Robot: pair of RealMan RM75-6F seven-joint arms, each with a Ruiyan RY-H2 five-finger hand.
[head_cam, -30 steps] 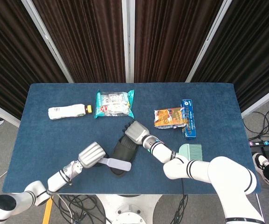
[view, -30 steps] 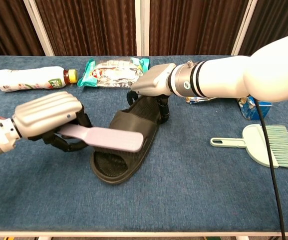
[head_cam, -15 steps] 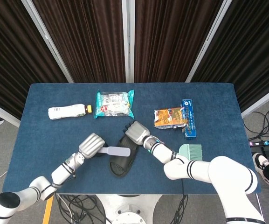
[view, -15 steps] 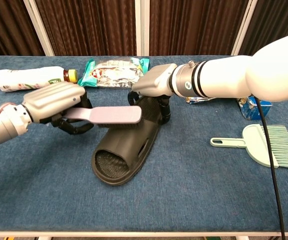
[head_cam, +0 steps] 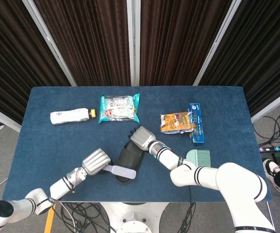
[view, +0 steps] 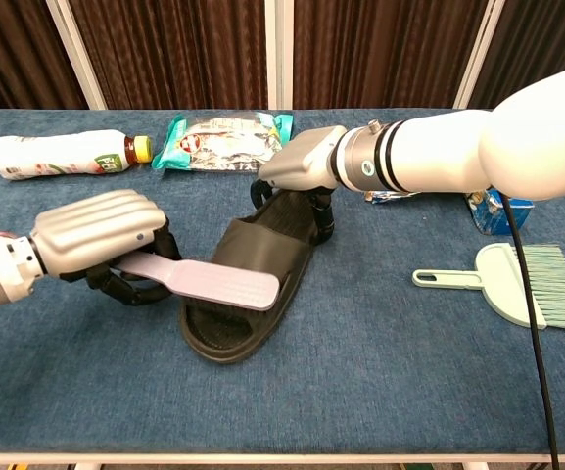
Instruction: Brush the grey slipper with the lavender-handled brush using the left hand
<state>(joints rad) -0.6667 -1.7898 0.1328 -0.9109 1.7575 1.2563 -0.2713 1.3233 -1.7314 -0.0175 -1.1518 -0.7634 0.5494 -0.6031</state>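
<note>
The grey slipper (view: 262, 245) (head_cam: 129, 158) lies near the table's front middle, toe toward me. My left hand (view: 101, 240) (head_cam: 95, 161) grips the handle of the lavender-handled brush (view: 209, 281) (head_cam: 121, 171). The brush head lies across the slipper's front half. My right hand (view: 300, 166) (head_cam: 140, 137) holds the slipper's far end, fingers wrapped down over its rim.
A white bottle (view: 62, 154) and a teal snack bag (view: 225, 140) lie at the back left. An orange packet (head_cam: 177, 121) and a blue box (head_cam: 196, 122) sit at the right. A mint dustpan brush (view: 522, 282) lies front right.
My left hand has drawn the brush back from the slipper's far part toward me, down over its front half. The right hand has kept its hold.
</note>
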